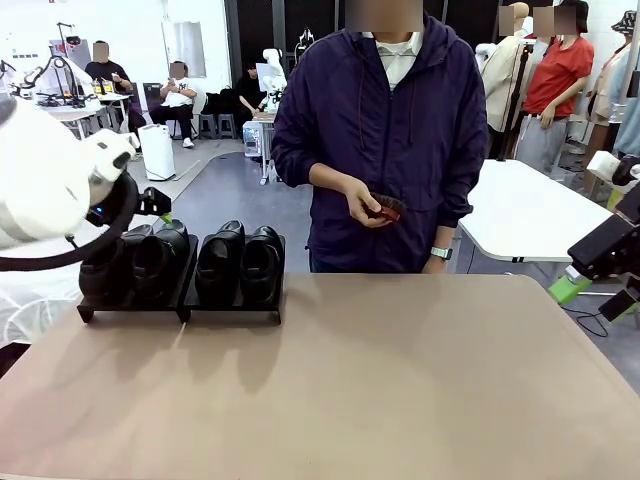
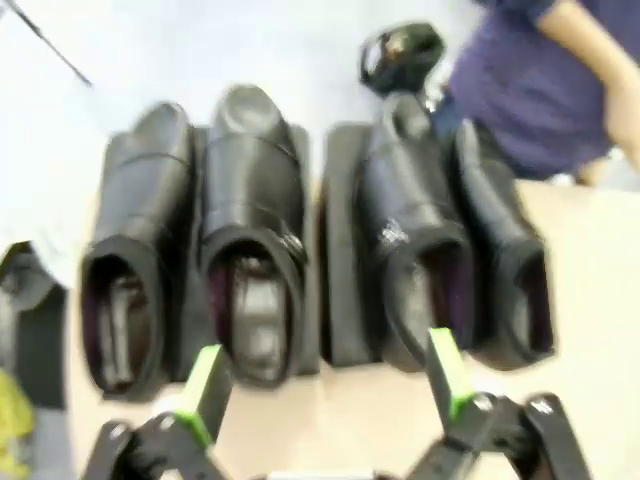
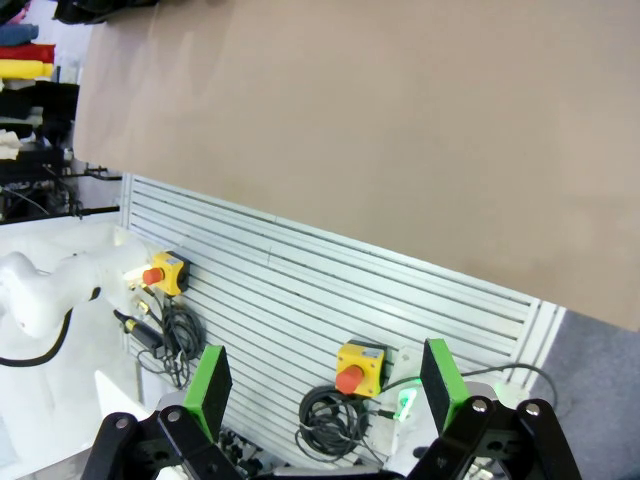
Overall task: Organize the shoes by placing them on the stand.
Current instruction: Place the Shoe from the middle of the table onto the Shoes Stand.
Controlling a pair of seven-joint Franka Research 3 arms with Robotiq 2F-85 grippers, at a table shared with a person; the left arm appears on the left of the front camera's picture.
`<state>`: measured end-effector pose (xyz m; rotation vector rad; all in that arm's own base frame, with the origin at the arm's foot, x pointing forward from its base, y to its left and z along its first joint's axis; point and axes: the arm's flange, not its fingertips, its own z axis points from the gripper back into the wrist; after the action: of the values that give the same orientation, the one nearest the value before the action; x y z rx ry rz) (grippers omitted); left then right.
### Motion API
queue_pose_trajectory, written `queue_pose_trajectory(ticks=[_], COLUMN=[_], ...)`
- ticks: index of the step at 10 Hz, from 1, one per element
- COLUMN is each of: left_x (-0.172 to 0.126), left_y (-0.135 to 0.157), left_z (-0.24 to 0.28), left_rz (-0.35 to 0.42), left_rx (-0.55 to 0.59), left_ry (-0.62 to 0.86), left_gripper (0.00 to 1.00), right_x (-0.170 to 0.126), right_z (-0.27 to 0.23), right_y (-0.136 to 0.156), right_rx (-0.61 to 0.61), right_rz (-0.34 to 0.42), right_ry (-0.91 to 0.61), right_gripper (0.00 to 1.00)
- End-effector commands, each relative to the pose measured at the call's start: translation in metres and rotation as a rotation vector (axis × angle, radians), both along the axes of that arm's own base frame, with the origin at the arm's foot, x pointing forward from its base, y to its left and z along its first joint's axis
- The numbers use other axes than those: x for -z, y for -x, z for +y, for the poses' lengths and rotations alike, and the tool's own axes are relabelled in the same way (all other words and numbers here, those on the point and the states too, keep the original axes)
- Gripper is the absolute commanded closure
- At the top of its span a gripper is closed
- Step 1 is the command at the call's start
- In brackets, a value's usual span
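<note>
Four glossy black shoes stand side by side on the low black stand point(image 1: 232, 313) at the table's back left: two on its right platform point(image 1: 220, 262) point(image 1: 263, 260) and two on its left platform point(image 1: 160, 256), partly hidden by my left arm. From the left wrist view, the shoes point(image 2: 135, 262) point(image 2: 250, 250) point(image 2: 415, 240) point(image 2: 505, 265) point away in two pairs on the stand point(image 2: 337, 270). My left gripper point(image 1: 160, 212) point(image 2: 325, 385) hovers open just short of their heels, holding nothing. My right gripper point(image 1: 597, 298) point(image 3: 325, 385) hangs open and empty beyond the table's right edge.
A person in a dark jacket point(image 1: 385, 130) stands at the far side with a small reddish-brown object point(image 1: 388, 207) in one hand. The brown tabletop point(image 1: 400, 380) stretches right of the stand. Below my right gripper are a slatted side panel point(image 3: 330, 290) and yellow emergency-stop boxes point(image 3: 358, 365).
</note>
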<state>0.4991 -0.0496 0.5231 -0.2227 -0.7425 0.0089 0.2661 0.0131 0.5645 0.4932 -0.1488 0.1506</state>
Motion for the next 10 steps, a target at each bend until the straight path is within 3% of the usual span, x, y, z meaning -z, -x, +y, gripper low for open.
queue_pose_trajectory(ticks=[1,2,3,4,7,10], left_x=[-0.039,-0.054,-0.064,-0.071,-0.033,0.005], left_y=[0.042,0.064,0.089,0.119,0.199,0.268], left_z=[0.058,0.073,0.090,0.102,0.076,0.079], left_rz=[0.197,0.290,0.400,0.405,0.322,0.151], left_rx=[0.112,0.211,0.384,0.417,0.439,0.231], left_ry=[-0.034,-0.062,-0.044,0.023,0.048,0.125], left_gripper=[0.00,0.00,0.00,0.00,0.00,0.00], right_x=[-0.002,-0.002,-0.002,-0.002,-0.002,-0.002], right_z=[0.000,0.000,0.000,0.000,0.000,0.000], right_y=[-0.001,-0.001,-0.001,-0.001,-0.001,-0.001], right_rx=[-0.024,-0.024,-0.024,-0.024,-0.024,-0.024], right_rz=[-0.009,-0.009,-0.009,-0.009,-0.009,-0.009], right_ry=[-0.024,-0.024,-0.024,-0.024,-0.024,-0.024], right_gripper=[0.00,0.00,0.00,0.00,0.00,0.00])
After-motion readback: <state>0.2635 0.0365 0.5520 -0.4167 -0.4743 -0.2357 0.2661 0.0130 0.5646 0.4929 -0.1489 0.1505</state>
